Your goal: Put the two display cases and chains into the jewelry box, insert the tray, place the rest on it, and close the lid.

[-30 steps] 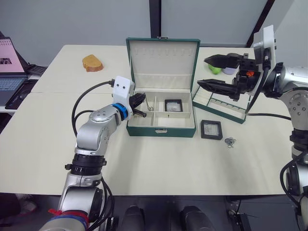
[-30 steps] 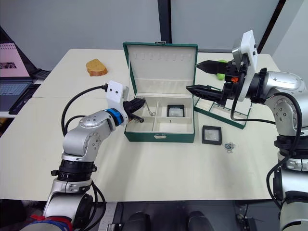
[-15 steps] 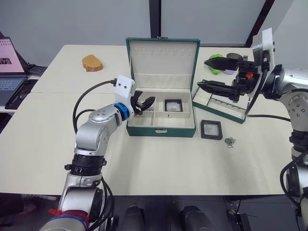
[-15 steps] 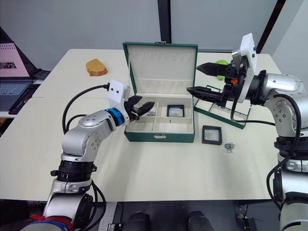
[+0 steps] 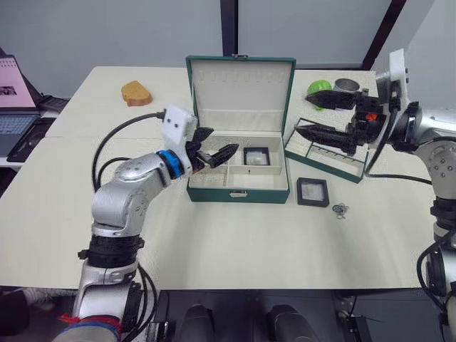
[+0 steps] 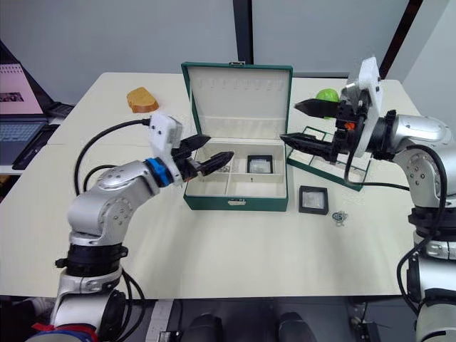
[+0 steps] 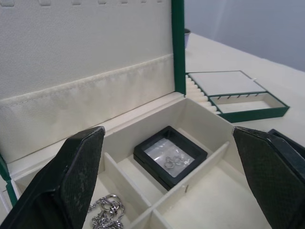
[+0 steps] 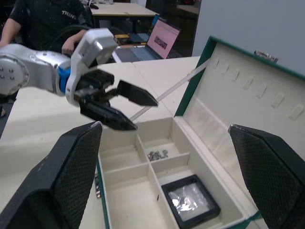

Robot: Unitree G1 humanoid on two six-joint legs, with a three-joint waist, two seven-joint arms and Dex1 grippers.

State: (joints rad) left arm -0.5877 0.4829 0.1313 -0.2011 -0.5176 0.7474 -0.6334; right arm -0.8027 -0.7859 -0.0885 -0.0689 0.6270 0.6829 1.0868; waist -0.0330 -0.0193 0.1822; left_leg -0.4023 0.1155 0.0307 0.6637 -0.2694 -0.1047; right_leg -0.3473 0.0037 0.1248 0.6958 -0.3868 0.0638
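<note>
Cream table (image 5: pixel 214 242), grey wall behind. From the left: a laptop (image 5: pixel 14 100) at nine o'clock, the left gripper (image 5: pixel 212 151) spread wide and empty over the jewelry box (image 5: pixel 239 187), which holds one chain (image 7: pixel 107 210) and one display case (image 5: pixel 256 156). At three o'clock, a second case (image 5: pixel 312 192), probably another chain (image 5: pixel 340 209), the tray (image 5: pixel 324 158) and the wide-open right gripper (image 5: pixel 313 112) wait; lid (image 5: pixel 241 92) upright.

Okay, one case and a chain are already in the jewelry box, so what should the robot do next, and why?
Probably lower the right gripper, jaws open, onto the display case lying on the table in front of the tray. That case and the chain beside it are outside the jewelry box, and the right gripper hovers nearest.
</note>
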